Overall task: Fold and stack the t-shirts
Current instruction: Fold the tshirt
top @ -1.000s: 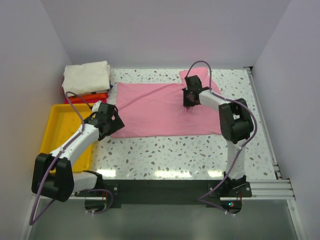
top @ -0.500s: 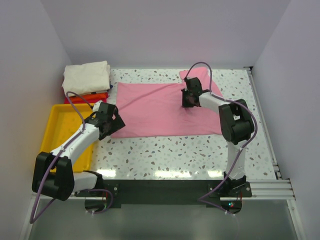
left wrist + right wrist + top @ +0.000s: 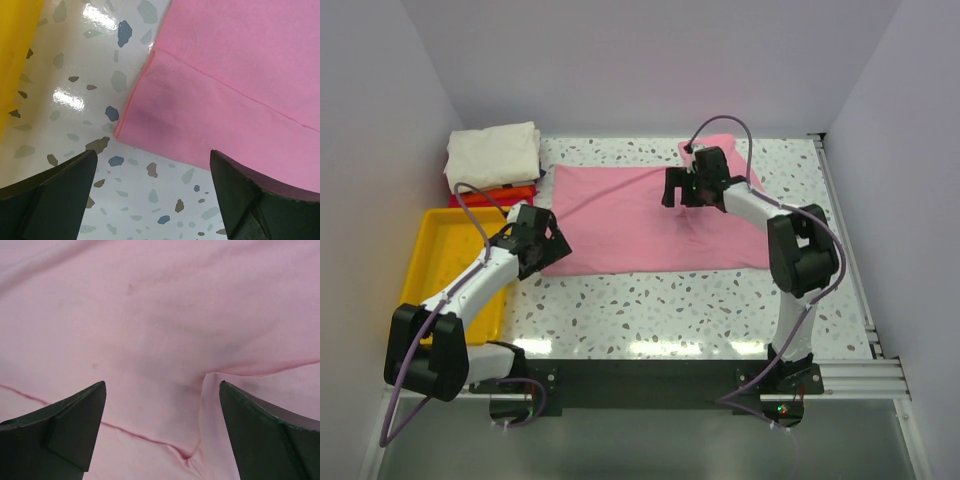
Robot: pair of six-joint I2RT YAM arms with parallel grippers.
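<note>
Top external, done: cream t-shirt [image 3: 493, 152] stacked.
Pending: pink t-shirt [image 3: 620, 220], partly folded.
My left gripper [image 3: 544, 240], right gripper [image 3: 686, 189]: spread, empty.

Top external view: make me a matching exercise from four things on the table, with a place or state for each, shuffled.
1 pink t-shirt
2 cream-white t-shirt
3 yellow tray
4 right gripper

A folded, far-left corner
B jaws open, above a shirt
C spread flat in the middle
D at the near-left

Pairs: 1-C, 2-A, 3-D, 4-B
</note>
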